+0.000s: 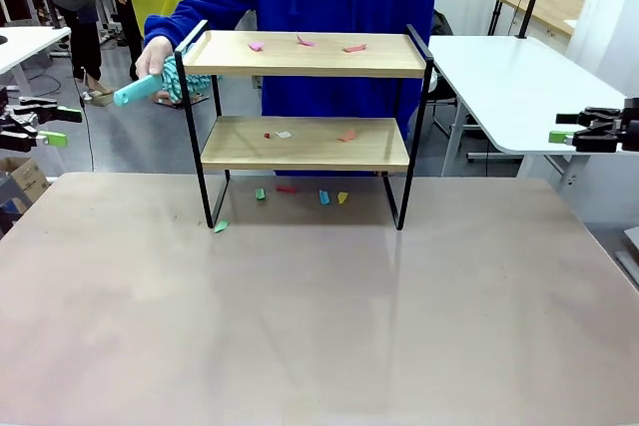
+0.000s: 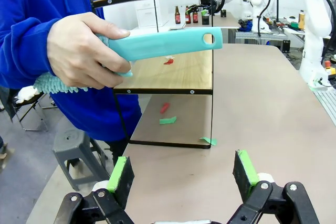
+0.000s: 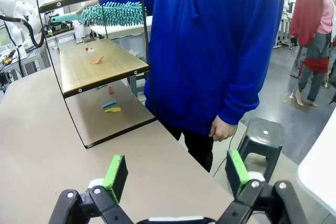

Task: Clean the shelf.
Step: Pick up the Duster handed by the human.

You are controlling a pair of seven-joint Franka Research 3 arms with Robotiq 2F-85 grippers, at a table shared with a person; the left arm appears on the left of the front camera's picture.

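In the front view the shelf [image 1: 305,117] stands at the far middle of the table [image 1: 319,326], with paper scraps [image 1: 305,42] on both boards and beneath it. A person's hand [image 1: 152,55] holds a teal duster [image 1: 140,90] at its left end. The left gripper [image 1: 55,127] and right gripper [image 1: 564,129] hover at the picture's edges, jaws spread and empty. In the left wrist view the hand grips the duster's handle in front of the shelf. In the right wrist view the duster's fluffy head is at the top tier.

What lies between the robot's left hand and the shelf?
In the left wrist view, bare table runs from the left hand to the shelf, save one green paper scrap at the shelf's near foot.
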